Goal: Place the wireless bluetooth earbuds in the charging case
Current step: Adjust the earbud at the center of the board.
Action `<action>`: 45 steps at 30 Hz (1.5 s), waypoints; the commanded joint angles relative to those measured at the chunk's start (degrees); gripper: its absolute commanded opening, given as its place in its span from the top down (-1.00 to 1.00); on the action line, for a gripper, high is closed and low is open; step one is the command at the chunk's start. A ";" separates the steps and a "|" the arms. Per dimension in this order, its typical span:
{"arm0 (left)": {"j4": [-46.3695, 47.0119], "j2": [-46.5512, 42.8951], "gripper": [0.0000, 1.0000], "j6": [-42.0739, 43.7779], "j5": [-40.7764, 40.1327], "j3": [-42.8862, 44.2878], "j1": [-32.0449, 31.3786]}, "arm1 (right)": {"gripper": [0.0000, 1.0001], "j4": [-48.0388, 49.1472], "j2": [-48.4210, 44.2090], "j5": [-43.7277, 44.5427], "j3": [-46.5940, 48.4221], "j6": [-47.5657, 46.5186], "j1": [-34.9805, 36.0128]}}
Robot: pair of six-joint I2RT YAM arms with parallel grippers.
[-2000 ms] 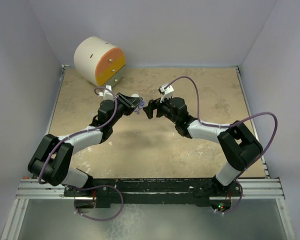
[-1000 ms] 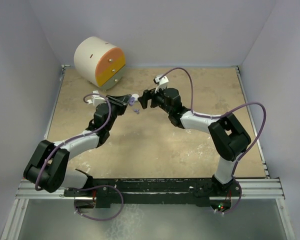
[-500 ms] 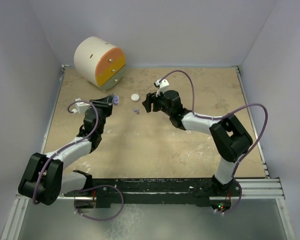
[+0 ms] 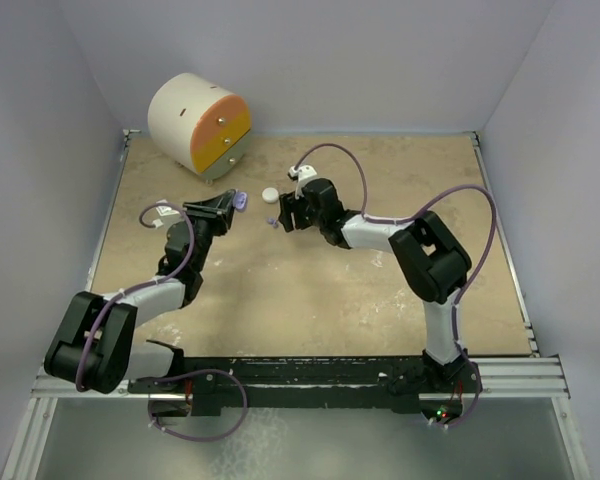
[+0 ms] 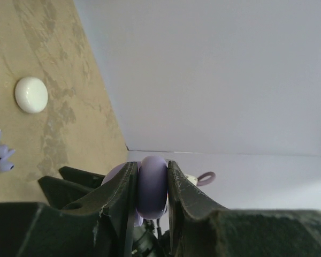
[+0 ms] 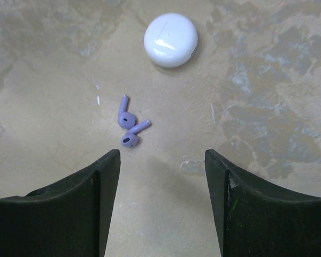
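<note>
A tan, mottled counter (image 4: 310, 290) is boxed in by pale walls (image 4: 360, 60) on three sides, with a white drum (image 4: 198, 122) with an orange and yellow face parked in the far left corner. The left fingers (image 5: 120, 198) are clamped on a round lilac case (image 5: 152, 184), gripped across its flat faces so it stands on edge. I judge it is held this way so it can be offered to the other arm, though whether its lid is open cannot be told.

The two purple earbuds (image 6: 129, 126) lie loose on the counter, touching each other, between the two arms. They sit just ahead of the right fingers (image 6: 96, 209), which stand apart with nothing between them and face the pair, probably lined up for a pick. A white puck (image 6: 171, 40) rests a little beyond the earbuds and apart from them, so a careful pinch should not nudge it.

The counter right around the earbuds is bare, leaving room to close in. The tight side is the far left, where the held case, the drum and the back wall crowd together. Toward the right and the near edge the counter lies open for carrying
</note>
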 commanded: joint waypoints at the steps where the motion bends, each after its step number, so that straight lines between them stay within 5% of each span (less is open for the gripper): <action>1: 6.74 0.71 1.00 -1.78 3.31 0.79 0.78 | -0.32 -1.07 0.69 1.41 3.05 -0.96 1.19; 22: 5.96 -0.52 1.00 -2.41 4.14 -1.01 2.22 | -0.21 -4.01 8.54 1.22 13.47 -5.20 2.73; 45: 3.35 -2.55 1.00 -1.94 5.42 -0.88 4.68 | -0.18 -5.73 10.03 3.75 11.68 -5.48 3.85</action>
